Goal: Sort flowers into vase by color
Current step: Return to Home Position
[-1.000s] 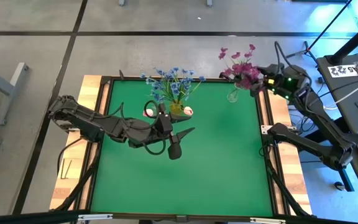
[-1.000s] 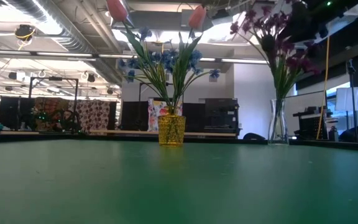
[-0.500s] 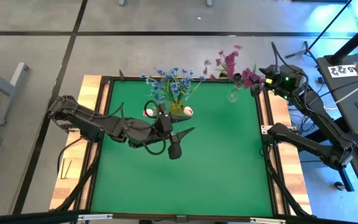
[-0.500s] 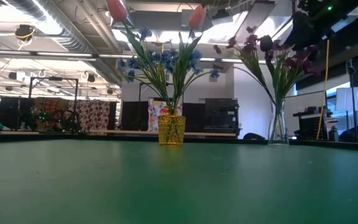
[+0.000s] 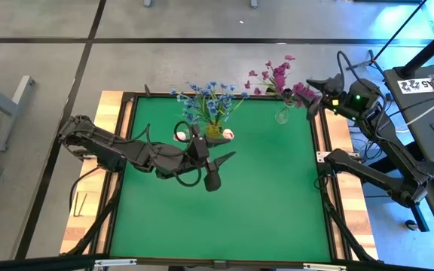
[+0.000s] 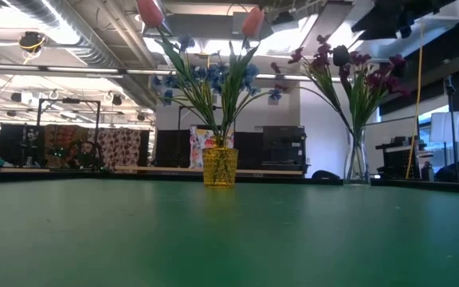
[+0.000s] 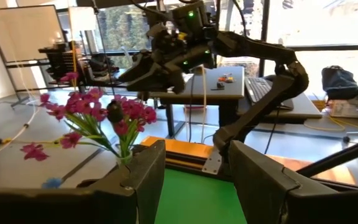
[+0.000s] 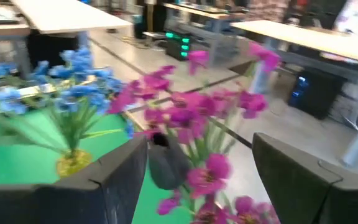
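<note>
High view: a green table (image 5: 224,218) with two vases standing near its far edge and both arms in sight.
Middle of far edge: the yellow vase (image 5: 215,132) stands upright and holds the blue flowers (image 5: 209,102).
Low view: two tulip buds (image 6: 150,12) rise above the blue blossoms on long stems.
Far right corner: the transparent vase (image 5: 282,115) stands upright and holds the magenta flowers (image 5: 281,75), well apart from the yellow vase.
Left arm: the left gripper (image 5: 218,170) hangs over the table just in front of the yellow vase, with its fingers spread and nothing between them.
Right arm: the right gripper (image 5: 315,95) is raised just beside the magenta flowers, by the table's far right corner. Its fingers are spread wide and it appears to grip no stem, though blossoms fill the gap in its wrist view.
</note>
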Robot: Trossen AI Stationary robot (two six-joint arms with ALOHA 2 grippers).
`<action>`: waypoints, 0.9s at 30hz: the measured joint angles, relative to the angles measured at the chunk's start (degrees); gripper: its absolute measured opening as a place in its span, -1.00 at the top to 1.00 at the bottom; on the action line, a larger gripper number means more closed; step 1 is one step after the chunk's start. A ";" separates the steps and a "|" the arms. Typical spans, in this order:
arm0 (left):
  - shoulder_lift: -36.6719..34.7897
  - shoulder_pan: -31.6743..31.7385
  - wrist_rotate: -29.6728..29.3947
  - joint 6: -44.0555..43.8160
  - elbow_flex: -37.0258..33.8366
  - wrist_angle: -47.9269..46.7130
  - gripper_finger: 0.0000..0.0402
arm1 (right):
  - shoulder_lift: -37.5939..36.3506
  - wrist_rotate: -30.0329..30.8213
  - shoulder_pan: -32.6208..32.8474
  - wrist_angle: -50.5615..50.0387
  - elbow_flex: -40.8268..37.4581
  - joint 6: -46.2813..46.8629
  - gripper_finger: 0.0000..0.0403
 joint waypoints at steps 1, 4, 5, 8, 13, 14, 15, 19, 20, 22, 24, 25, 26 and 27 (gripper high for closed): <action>0.00 0.00 -0.24 0.02 0.00 0.01 0.13 | -0.01 -0.80 0.00 0.08 0.00 -0.72 -0.44; 0.00 0.00 -0.78 0.20 0.00 -0.01 0.13 | 0.01 -1.90 0.00 0.10 0.00 -1.99 -0.44; 0.00 0.00 -0.86 0.20 0.00 -0.01 0.13 | 0.01 -1.98 0.00 0.08 0.00 -2.08 -0.44; 0.00 0.12 -0.90 0.22 0.00 -0.01 0.13 | -1.38 -1.97 0.01 -0.39 -0.07 -2.44 -0.44; 0.00 1.33 -0.93 0.22 0.00 -0.01 0.13 | -4.40 -6.17 2.40 -1.00 3.25 -3.26 -0.44; 0.00 1.65 -0.93 0.24 0.00 -0.01 0.13 | -4.67 -7.03 3.46 -0.97 4.27 -2.36 -0.44; 0.00 1.94 -0.91 0.22 0.00 -0.01 0.13 | -4.87 -7.61 4.61 -0.95 5.18 -1.70 -0.44; 0.00 3.13 -0.11 0.20 0.00 -0.01 0.13 | -5.04 -5.48 9.64 -1.34 7.97 -0.55 -0.44; 0.00 3.41 0.41 0.18 0.00 -0.01 0.13 | -5.04 -4.22 10.87 -1.32 8.13 -0.03 -0.44; 0.00 3.79 0.82 0.18 0.00 -0.01 0.13 | -5.01 -2.93 13.38 -1.09 8.12 1.74 -0.44; 0.00 3.89 0.84 0.18 0.00 -0.01 0.13 | -4.60 -2.64 15.95 -1.08 8.09 3.16 -0.44; 0.00 3.89 0.84 0.18 0.00 -0.01 0.13 | -4.25 -2.27 17.31 -0.88 8.09 3.80 -0.44; 0.00 3.89 0.84 0.19 0.00 -0.01 0.13 | -3.81 -1.83 18.72 -0.75 8.09 4.17 -0.44; 0.00 3.89 0.86 0.20 0.00 -0.01 0.13 | -3.09 -1.20 20.30 -0.71 8.09 4.52 -0.44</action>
